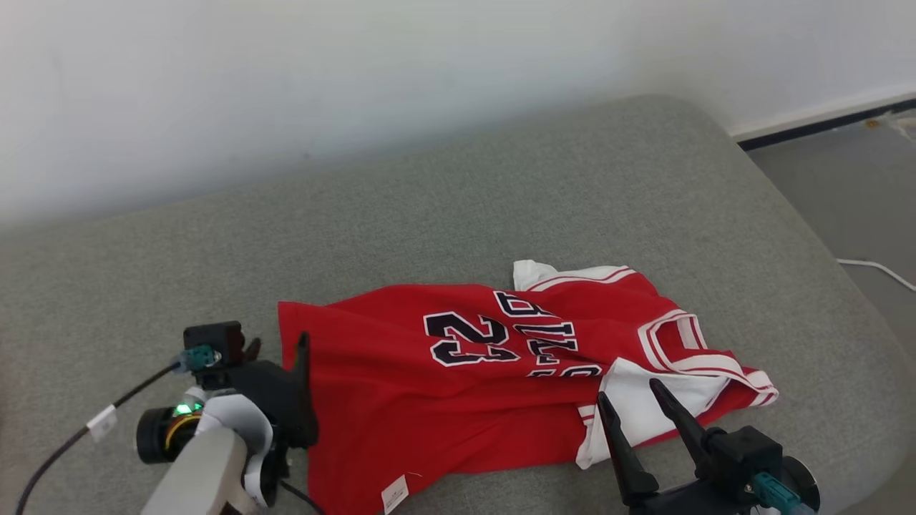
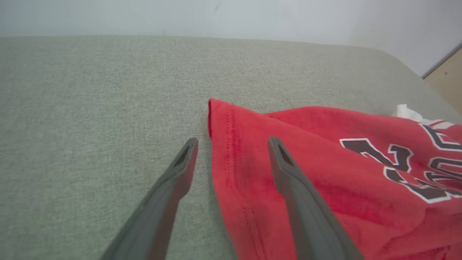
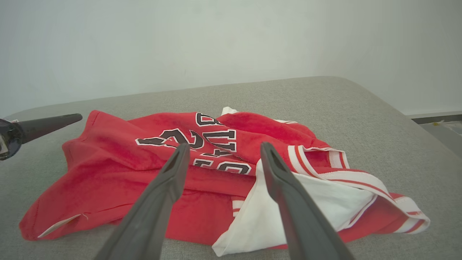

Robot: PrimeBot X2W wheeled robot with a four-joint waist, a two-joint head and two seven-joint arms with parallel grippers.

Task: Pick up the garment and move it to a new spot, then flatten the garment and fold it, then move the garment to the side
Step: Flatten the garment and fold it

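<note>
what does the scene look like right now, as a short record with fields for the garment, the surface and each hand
garment: red jersey, number 23, rumpled and partly doubled over itself
turned-out part: white lining showing at the striped-trim end
surface: grey cushion
left hand: open, astride the hem at the plain red end
right hand: open, over the white lining end
held: nothing gripped
task stage: not yet flattened or folded

Garment point(image 1: 401, 400) was soft red knit cloth, matt and faintly fuzzy, with white striped trim. Hem tag point(image 1: 394, 493) looked like paper or thin fabric. Cushion point(image 1: 501, 200) was coarse grey woven cloth, matt. Gripper fingers point(image 3: 157, 202) were dark plastic, smooth, matt.
</note>
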